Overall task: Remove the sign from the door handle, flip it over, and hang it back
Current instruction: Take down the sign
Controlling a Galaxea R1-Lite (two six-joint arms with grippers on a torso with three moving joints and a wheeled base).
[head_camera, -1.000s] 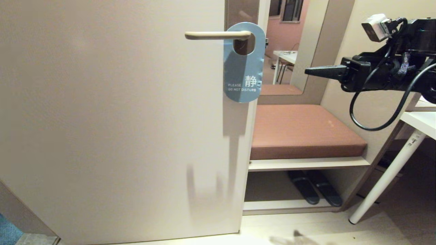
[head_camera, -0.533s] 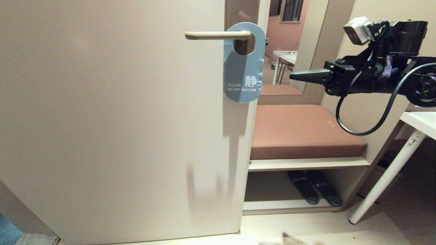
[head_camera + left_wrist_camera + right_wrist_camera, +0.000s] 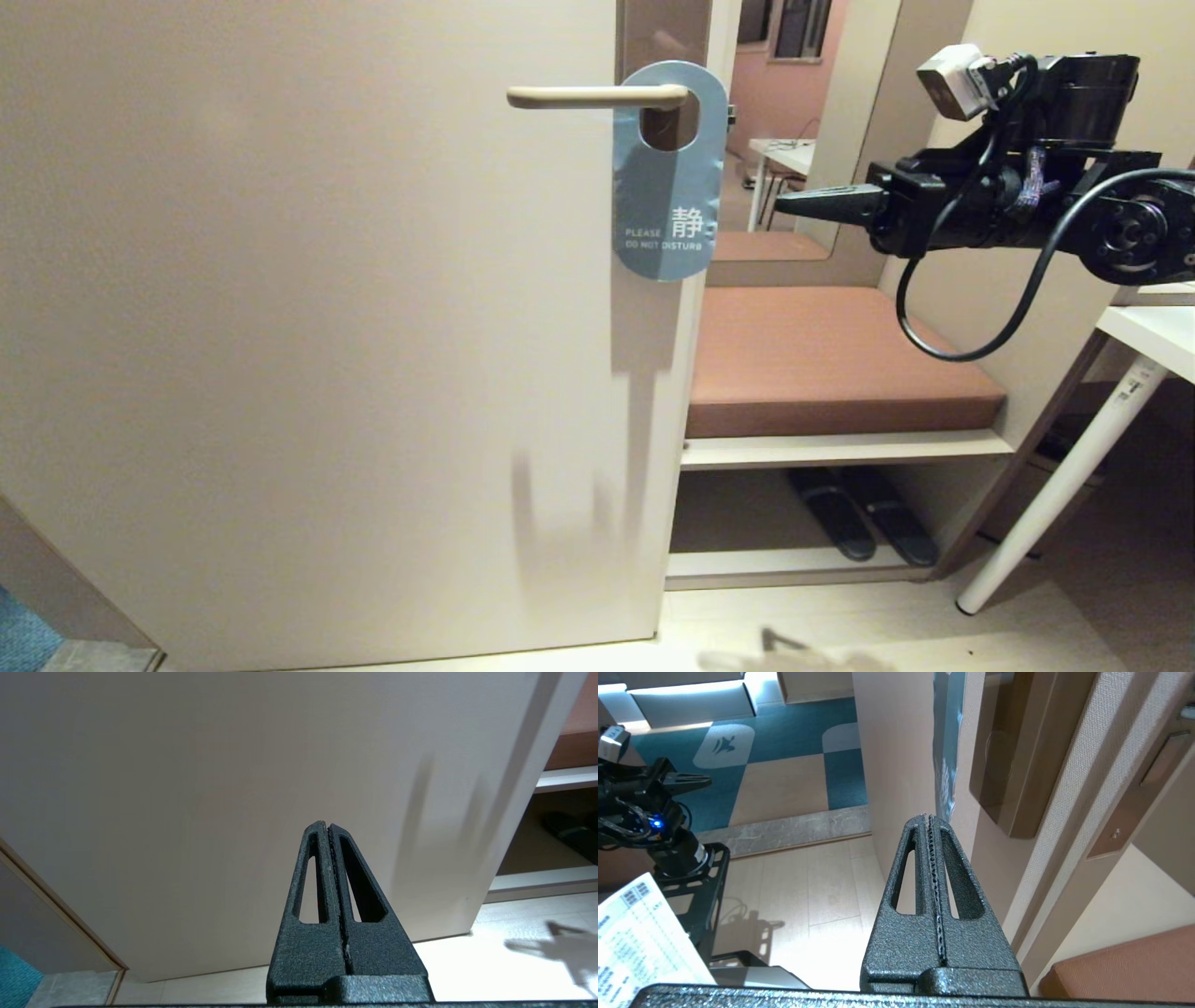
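Note:
The blue-grey sign (image 3: 668,187), reading "PLEASE DO NOT DISTURB", hangs by its round hole on the beige door handle (image 3: 597,95) of the beige door (image 3: 308,327). My right gripper (image 3: 782,204) is shut and empty, pointing level toward the sign from its right, a short gap away. In the right wrist view the sign (image 3: 947,760) shows edge-on beyond the shut right gripper (image 3: 927,816). My left gripper (image 3: 324,825) is shut, parked low and facing the door's lower part; it is outside the head view.
Right of the door stands a bench with a brown cushion (image 3: 831,359) over a shelf holding dark slippers (image 3: 864,523). A white table (image 3: 1153,336) with a slanted leg is at the far right. A mirror panel (image 3: 794,131) is behind the gripper.
My right arm has moved leftward toward the sign, its shut fingertips now closer to the door's edge. The sign and handle have not moved.

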